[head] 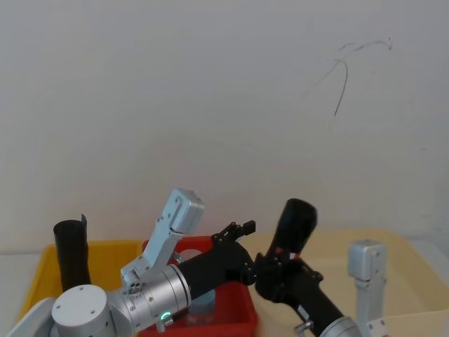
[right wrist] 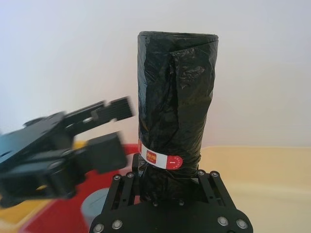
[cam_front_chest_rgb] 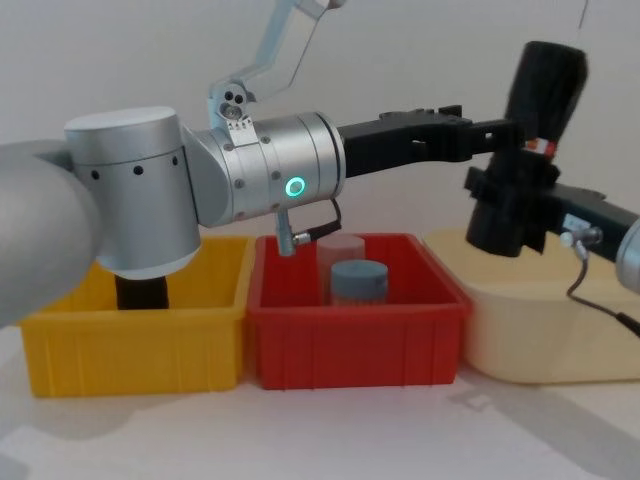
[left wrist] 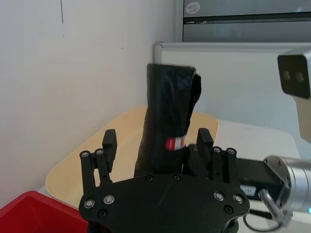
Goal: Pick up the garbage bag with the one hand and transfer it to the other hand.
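So the garbage bag (right wrist: 177, 97) is up in the air, standing nearly upright with its top leaning a bit to the robot's right, over the left edge of the cream tub (cam_front_chest_rgb: 540, 340). The right gripper (right wrist: 167, 177) has it by the bottom end, fingers clamped on either side just under the red-and-white label band (right wrist: 160, 159). The left gripper (left wrist: 156, 138), the one on the silver wrist with the green ring light (cam_front_chest_rgb: 295, 187), reaches in sideways at about label height with its fingers spread wide. From its wrist camera the roll sits right in the gap between them. Whether either finger is actually touching the plastic, I can't tell; from the head camera there looks to be a small gap. Below sit the red bin (cam_front_chest_rgb: 355, 335) with a grey cylinder (cam_front_chest_rgb: 358, 280) in it, and the yellow bin (cam_front_chest_rgb: 130, 345) with a slimmer black roll (head: 70, 254) standing in it.
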